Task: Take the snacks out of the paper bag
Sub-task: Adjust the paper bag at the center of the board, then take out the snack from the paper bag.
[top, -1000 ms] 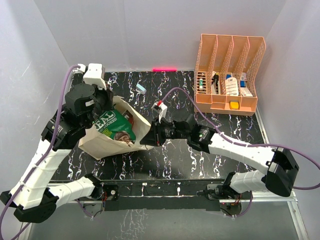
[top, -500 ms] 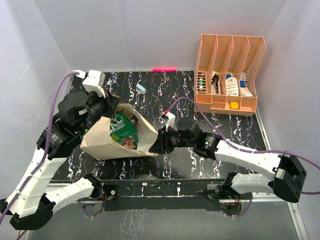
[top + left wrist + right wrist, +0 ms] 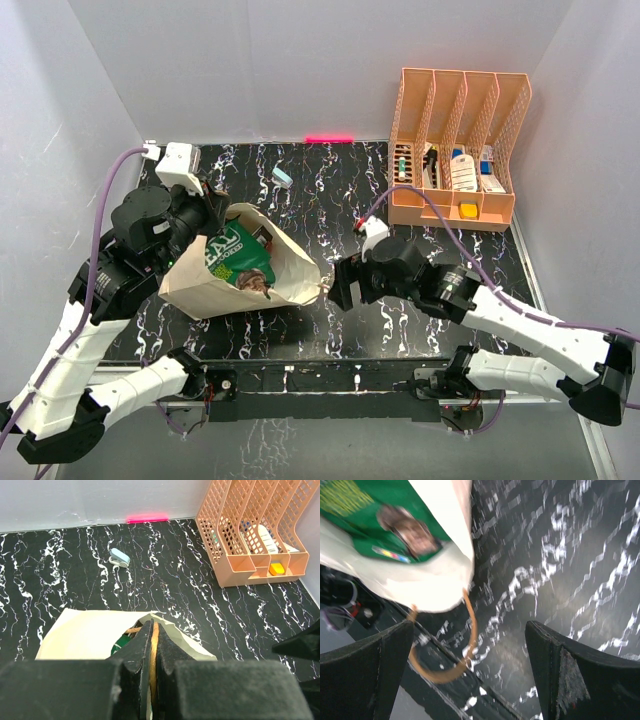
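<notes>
The tan paper bag (image 3: 290, 265) stands on the black marbled table, mouth up toward the camera. A dark green snack packet (image 3: 232, 255) shows inside the mouth, with more packets half hidden behind it. My left gripper (image 3: 218, 212) is at the bag's far rim. In the left wrist view it (image 3: 152, 625) is shut on the brown cord handle (image 3: 154, 642). My right gripper (image 3: 338, 285) stands open just right of the bag's corner, holding nothing. In its wrist view, the bag (image 3: 440, 580), green packet (image 3: 375, 515) and a loose cord handle (image 3: 467, 645) lie ahead of the open gripper (image 3: 470, 672).
An orange divided rack (image 3: 458, 205) with small bottles and boxes stands at the back right. A tiny light-blue block (image 3: 282, 177) lies behind the bag. The white walls close in on both sides.
My right gripper has opened, let go of the bag's right side and drawn back to the right. The left gripper stays shut on the handle and has shifted slightly.
</notes>
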Controlling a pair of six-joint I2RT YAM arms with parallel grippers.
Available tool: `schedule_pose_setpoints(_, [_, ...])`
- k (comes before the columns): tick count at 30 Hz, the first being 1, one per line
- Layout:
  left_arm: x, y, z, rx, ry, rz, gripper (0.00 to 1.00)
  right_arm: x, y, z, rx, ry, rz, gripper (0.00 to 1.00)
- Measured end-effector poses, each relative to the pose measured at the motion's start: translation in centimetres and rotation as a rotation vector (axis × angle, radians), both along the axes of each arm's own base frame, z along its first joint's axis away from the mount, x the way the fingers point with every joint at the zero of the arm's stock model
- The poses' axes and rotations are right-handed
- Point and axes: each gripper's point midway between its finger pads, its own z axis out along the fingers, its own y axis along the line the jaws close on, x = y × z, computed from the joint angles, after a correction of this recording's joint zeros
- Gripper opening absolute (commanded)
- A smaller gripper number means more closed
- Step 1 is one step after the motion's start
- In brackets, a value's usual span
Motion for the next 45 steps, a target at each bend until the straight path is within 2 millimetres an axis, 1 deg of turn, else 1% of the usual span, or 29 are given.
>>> schedule_pose_setpoints(1, [0.0, 0.0, 0.0, -0.001, 0.002, 0.002, 0.00, 0.4, 0.2, 1.3, 0.006, -0.025, 0.005, 0.98])
schedule_pose_setpoints(3, [0.0, 0.0, -0.1, -0.005, 0.006, 0.004, 0.00, 1.1, 1.5, 4.6, 0.044, -0.080, 0.035, 0.98])
schedule_pose_setpoints(4, [0.0, 0.0, -0.1, -0.009, 0.009, 0.005, 0.00, 1.5, 2.7, 6.6, 0.085, -0.111, 0.065, 0.98])
schedule_pose_setpoints(5, [-0.1, 0.0, -0.1, -0.012, 0.011, 0.005, 0.00, 1.7, 3.8, 8.0, 0.121, -0.133, 0.093, 0.98])
schedule_pose_setpoints(7, [-0.1, -0.1, -0.2, -0.018, 0.016, 0.006, 0.00, 1.8, 5.9, 9.7, 0.181, -0.150, 0.157, 0.98])
schedule_pose_setpoints(8, [-0.1, -0.2, -0.3, -0.022, 0.021, 0.005, 0.00, 1.8, 7.2, 10.1, 0.208, -0.153, 0.193, 0.94])
schedule_pose_setpoints(10, [0.0, -0.4, -0.4, -0.024, 0.035, 0.000, 0.00, 1.8, 9.8, 10.0, 0.237, -0.142, 0.256, 0.84])
schedule_pose_setpoints(11, [0.1, -0.6, -0.3, -0.024, 0.043, -0.004, 0.00, 1.7, 11.1, 9.4, 0.237, -0.131, 0.284, 0.78])
schedule_pose_setpoints(12, [0.1, -0.7, -0.2, -0.025, 0.048, -0.007, 0.00, 1.6, 12.1, 8.8, 0.233, -0.120, 0.306, 0.74])
schedule_pose_setpoints(13, [0.3, -0.9, -0.2, -0.024, 0.054, -0.010, 0.00, 1.4, 13.3, 7.9, 0.223, -0.105, 0.329, 0.65])
schedule_pose_setpoints(14, [0.4, -1.1, -0.2, -0.023, 0.061, -0.013, 0.00, 1.2, 14.5, 7.0, 0.210, -0.094, 0.349, 0.60])
schedule_pose_setpoints(17, [0.4, -1.4, -0.3, -0.026, 0.075, -0.021, 0.00, 0.8, 16.8, 4.4, 0.164, -0.068, 0.386, 0.53])
schedule_pose_setpoints(20, [0.2, -1.5, -0.5, -0.030, 0.086, -0.027, 0.00, 0.9, 17.4, 3.1, 0.131, -0.071, 0.386, 0.47])
schedule_pose_setpoints(22, [0.1, -1.5, -0.5, -0.035, 0.091, -0.028, 0.00, 1.7, 17.4, 3.3, 0.125, -0.108, 0.372, 0.45])
schedule_pose_setpoints(24, [0.0, -1.5, -0.7, -0.041, 0.102, -0.026, 0.00, 2.4, 17.7, 4.2, 0.139, -0.163, 0.362, 0.44])
schedule_pose_setpoints(27, [-0.2, -1.5, -1.0, -0.046, 0.127, -0.022, 0.00, 3.5, 18.1, 5.0, 0.149, -0.232, 0.348, 0.45])
schedule_pose_setpoints(29, [-0.2, -1.6, -1.1, -0.051, 0.137, -0.019, 0.00, 4.1, 18.9, 5.2, 0.159, -0.263, 0.349, 0.51])
schedule_pose_setpoints(35, [-0.4, -1.5, -0.7, -0.081, 0.146, -0.007, 0.00, 5.6, 21.2, 4.2, 0.195, -0.289, 0.323, 0.70])
schedule_pose_setpoints(39, [-0.4, -1.4, -0.5, -0.102, 0.147, 0.005, 0.00, 6.9, 22.4, 3.9, 0.248, -0.284, 0.249, 0.86])
schedule_pose_setpoints(41, [-0.5, -1.4, -0.4, -0.107, 0.147, 0.010, 0.00, 7.6, 22.8, 3.7, 0.268, -0.280, 0.198, 0.91])
schedule_pose_setpoints(45, [-0.5, -1.3, -0.5, -0.110, 0.152, 0.013, 0.00, 9.2, 23.2, 3.1, 0.297, -0.276, 0.082, 0.92])
